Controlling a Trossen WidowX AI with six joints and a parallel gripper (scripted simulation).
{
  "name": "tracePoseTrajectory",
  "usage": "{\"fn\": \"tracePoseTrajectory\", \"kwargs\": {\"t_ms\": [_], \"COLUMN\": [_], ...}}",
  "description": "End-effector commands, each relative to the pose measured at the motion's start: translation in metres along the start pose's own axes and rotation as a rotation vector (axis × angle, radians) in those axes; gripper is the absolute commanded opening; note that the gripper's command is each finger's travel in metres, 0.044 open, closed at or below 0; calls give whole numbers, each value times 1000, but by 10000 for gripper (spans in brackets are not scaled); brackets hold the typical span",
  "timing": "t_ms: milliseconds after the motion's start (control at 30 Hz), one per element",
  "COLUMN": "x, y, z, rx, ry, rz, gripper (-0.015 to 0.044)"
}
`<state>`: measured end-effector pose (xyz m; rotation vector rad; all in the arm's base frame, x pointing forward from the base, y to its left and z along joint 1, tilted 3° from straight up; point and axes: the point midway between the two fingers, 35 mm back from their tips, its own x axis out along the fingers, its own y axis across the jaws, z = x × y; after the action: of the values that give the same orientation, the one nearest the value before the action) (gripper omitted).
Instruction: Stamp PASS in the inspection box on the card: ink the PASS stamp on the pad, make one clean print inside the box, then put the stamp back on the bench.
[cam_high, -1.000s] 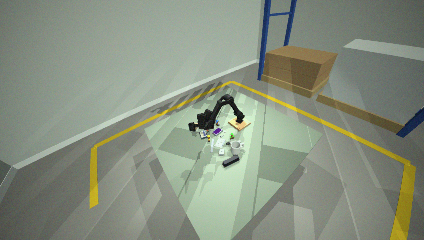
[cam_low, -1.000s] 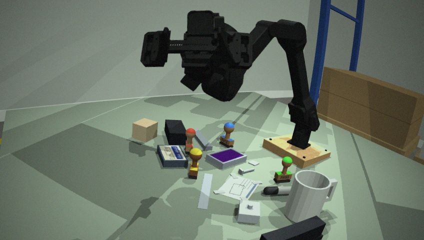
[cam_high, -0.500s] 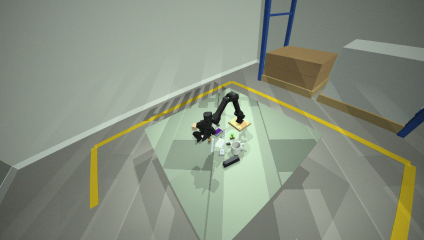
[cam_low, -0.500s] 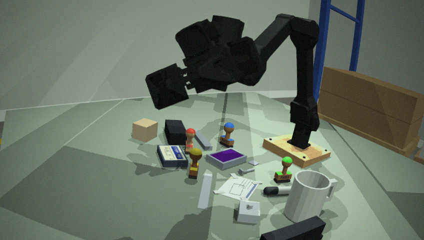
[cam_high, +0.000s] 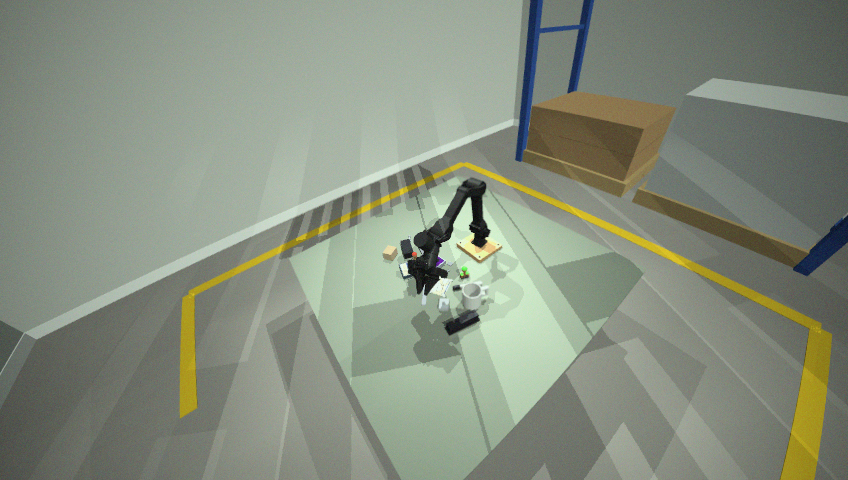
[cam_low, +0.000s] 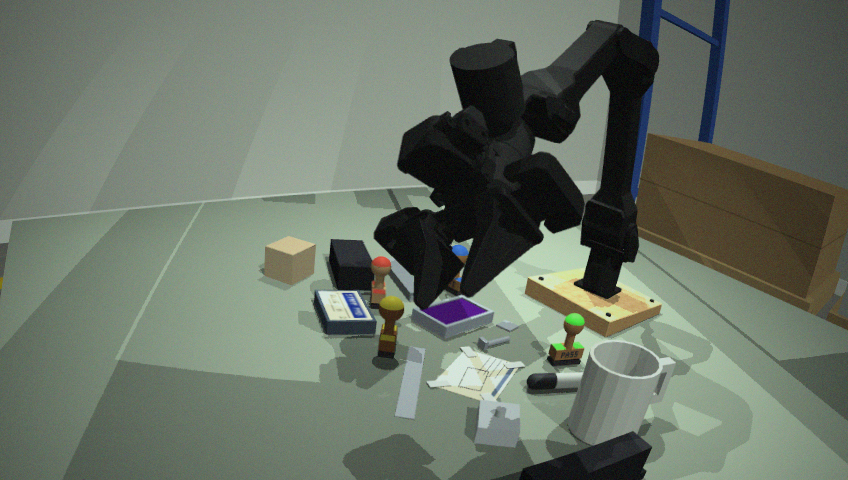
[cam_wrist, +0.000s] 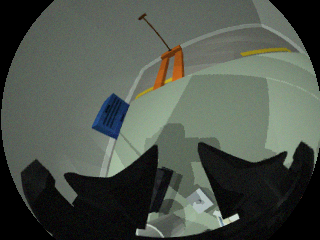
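Note:
The PASS stamp, with a green knob, stands upright on the bench between the mug and the arm's wooden base. The purple ink pad lies in its grey tray at the middle. The white card with the outlined box lies in front of the pad. My gripper points down, half open and empty, with its tips near the pad's back edge. It is far left of the PASS stamp. A blue-knobbed stamp shows behind the fingers.
A red-knobbed stamp and a yellow-knobbed stamp stand left of the pad, near a blue tin, a black box and a tan cube. A white mug, a marker, a grey strip and a grey block lie in front.

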<state>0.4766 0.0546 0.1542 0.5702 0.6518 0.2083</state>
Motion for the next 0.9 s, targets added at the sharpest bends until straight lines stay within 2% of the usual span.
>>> {"fn": "tracePoseTrajectory", "kwargs": {"t_ms": [0, 267, 600, 867], "x": [-36, -82, -165, -167], "y": [-8, -16, -20, -20], "z": [-71, -127, -186, -188], "rx": [15, 1, -68, -70], "ry": [271, 511, 822, 829], "rz": [-211, -384, -605, -610], "gripper": [211, 211, 211, 211]}}
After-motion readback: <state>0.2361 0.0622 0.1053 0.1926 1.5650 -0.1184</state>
